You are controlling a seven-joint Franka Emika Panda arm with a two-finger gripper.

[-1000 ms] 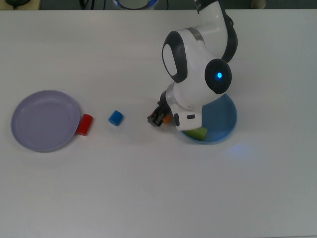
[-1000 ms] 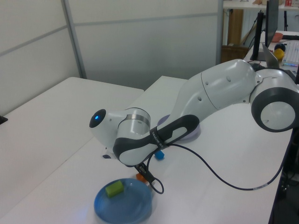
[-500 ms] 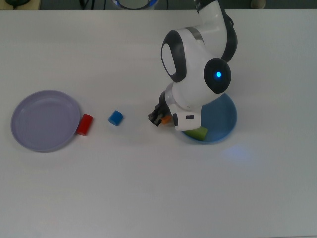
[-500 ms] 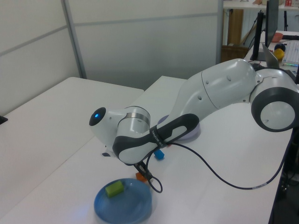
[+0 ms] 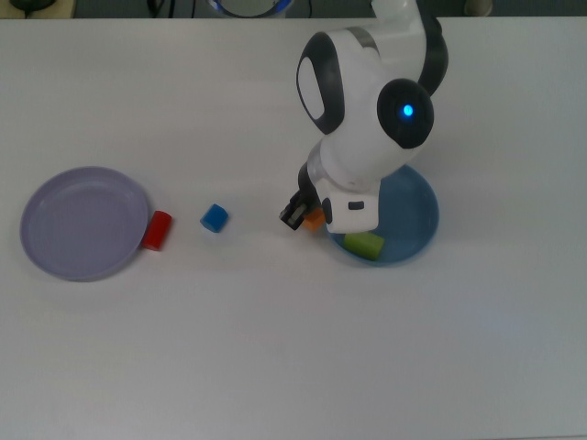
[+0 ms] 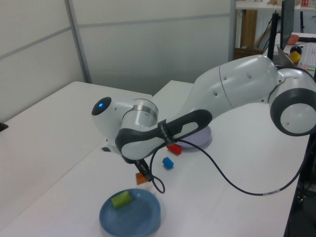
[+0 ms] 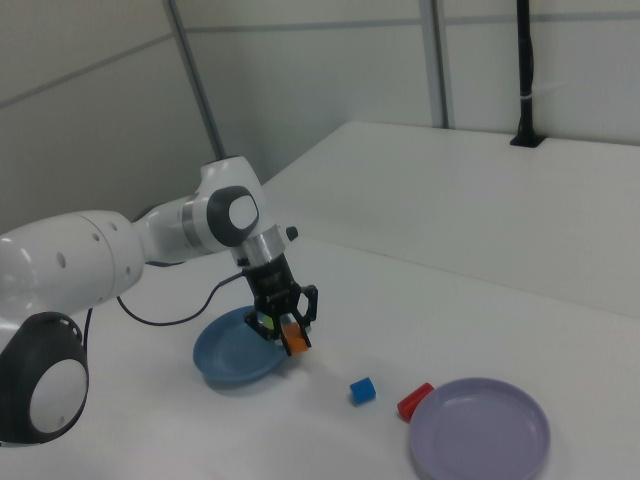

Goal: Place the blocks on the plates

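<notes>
Top view overhead, side views (seemingly opposed) oblique

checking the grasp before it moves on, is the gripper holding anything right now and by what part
Yes: the gripper is shut on the orange block, pinched by its opposite sides and lifted off the table.

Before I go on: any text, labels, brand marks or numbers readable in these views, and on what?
None can be read.
Arm: no lettering shows on its white shells, only a blue light on one joint.
Band on the arm's dark wrist link: it may carry print, too small to read.
Blue plate, purple plate and the four blocks: plain, unmarked.
Clutter at the left view's far right: too small to read.
</notes>
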